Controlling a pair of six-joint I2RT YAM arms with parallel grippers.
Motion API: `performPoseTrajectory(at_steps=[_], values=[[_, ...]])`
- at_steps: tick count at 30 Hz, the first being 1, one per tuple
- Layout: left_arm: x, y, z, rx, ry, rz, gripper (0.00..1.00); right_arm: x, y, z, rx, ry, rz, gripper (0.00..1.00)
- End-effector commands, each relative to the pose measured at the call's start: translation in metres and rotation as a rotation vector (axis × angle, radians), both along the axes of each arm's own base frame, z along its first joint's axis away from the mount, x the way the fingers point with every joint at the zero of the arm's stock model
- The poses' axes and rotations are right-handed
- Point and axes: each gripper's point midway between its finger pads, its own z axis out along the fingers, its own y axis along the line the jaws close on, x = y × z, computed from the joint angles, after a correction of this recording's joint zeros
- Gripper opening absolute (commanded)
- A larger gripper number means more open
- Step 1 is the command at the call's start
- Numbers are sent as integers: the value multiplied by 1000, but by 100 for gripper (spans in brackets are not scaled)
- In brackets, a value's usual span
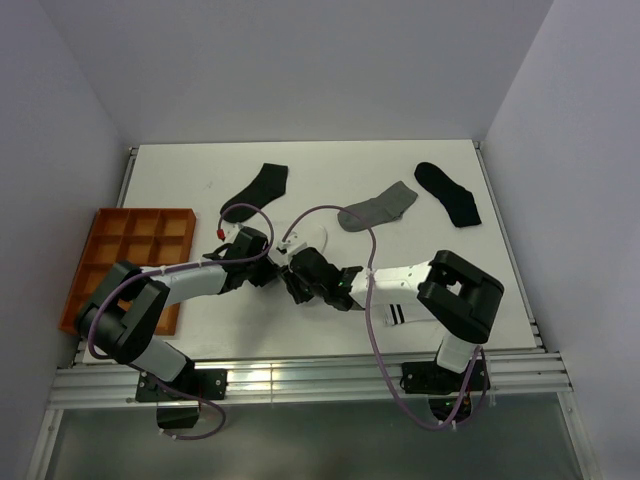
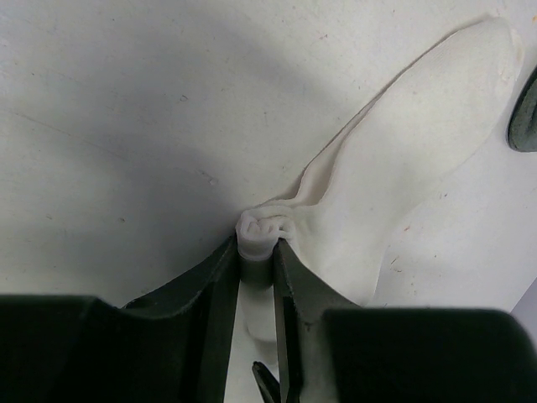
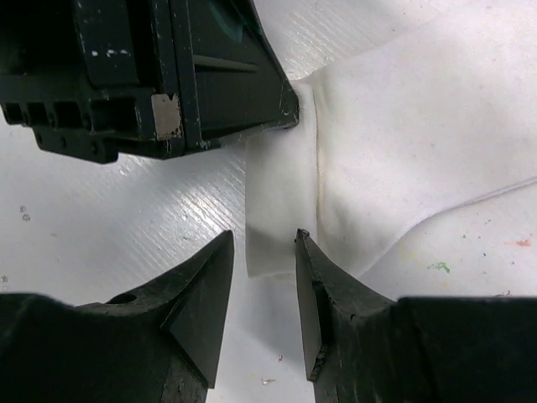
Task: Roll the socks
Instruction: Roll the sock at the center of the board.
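The plain white sock [image 2: 403, 168] lies flat at the middle of the table [image 1: 200, 170], its long body running to the upper right of my left wrist view. My left pincer [image 2: 256, 243] is pressed together on it: a small crumpled wad of white cloth is squeezed between the two dark fingers, bulging just above their tips, and the fabric puckers into folds where it leaves the pinch.

My right pincer [image 3: 262, 239] faces the left one from the opposite side. Its jaws stand apart, one on either side of a narrow end strip of the same sock. The strip lies flat on the table between the tips, and I see no cloth bunched up there. In that view the left pincer fills the upper left, its tip touching the sock just beyond the strip.

In the overhead view the two pincers meet at centre frame, nearly nose to nose. A striped sock [image 1: 395, 305] — white with two black bands — lies under my right arm at lower centre-right. A grey sock [image 1: 378, 210] lies flat above centre. Two black socks lie farther up, one toward the upper left [image 1: 257, 190] and one toward the upper right [image 1: 448, 192]. An orange compartment tray [image 1: 130, 235] sits at the left edge of the table.
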Motion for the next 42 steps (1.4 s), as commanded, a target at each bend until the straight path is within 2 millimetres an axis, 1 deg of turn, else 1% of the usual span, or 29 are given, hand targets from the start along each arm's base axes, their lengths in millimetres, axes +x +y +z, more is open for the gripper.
performPoseTrajectory(at_steps=[1,7,10,12,17,20,25,27,30,31,32,33,34,35,36,37,38,39,40,41,42], values=[[-55,50,-53,237,224,-13,29,0,-7,9,-11,-8,4,43],[-57,50,-55,236,230,-19,29,3,2,23,25,-34,20,43],[-56,49,-54,232,227,-19,29,7,4,20,15,-44,18,43],[-56,49,-53,232,226,-19,29,10,6,21,14,-54,16,43],[-55,48,-52,225,221,-20,29,13,9,9,-9,-54,16,43],[-55,48,-52,224,219,-20,29,12,12,0,-20,-40,35,43],[-56,49,-54,232,228,-23,29,7,5,-28,-98,6,41,42],[-56,49,-53,232,223,-27,29,3,0,-36,-127,24,39,40],[-53,50,-54,223,222,-22,30,1,-6,-43,-170,27,31,30],[-52,50,-55,223,223,-21,30,1,-7,-46,-185,30,27,26],[-51,50,-54,219,220,-21,31,2,-7,-46,-189,31,22,17],[-47,51,-53,216,214,-16,31,1,-9,-49,-202,41,25,13],[-46,52,-52,217,213,-12,33,0,-8,-51,-207,50,24,9],[-43,52,-50,215,206,-9,34,-2,-5,-51,-194,69,29,1],[-38,54,-47,216,196,3,39,-4,-3,-51,-185,84,35,0],[-35,55,-44,216,188,11,41,-7,0,-50,-171,104,45,0],[-33,56,-42,214,180,17,44,-11,8,-46,-132,138,57,0],[-28,58,-35,207,160,32,46,-14,11,-43,-117,159,63,0],[-26,60,-32,203,150,44,52,-12,14,-40,-97,172,63,0],[-24,60,-29,196,137,55,54,-12,16,-36,-81,198,50,0],[-23,62,-23,183,117,75,55,-19,21,-34,-57,240,74,0]])
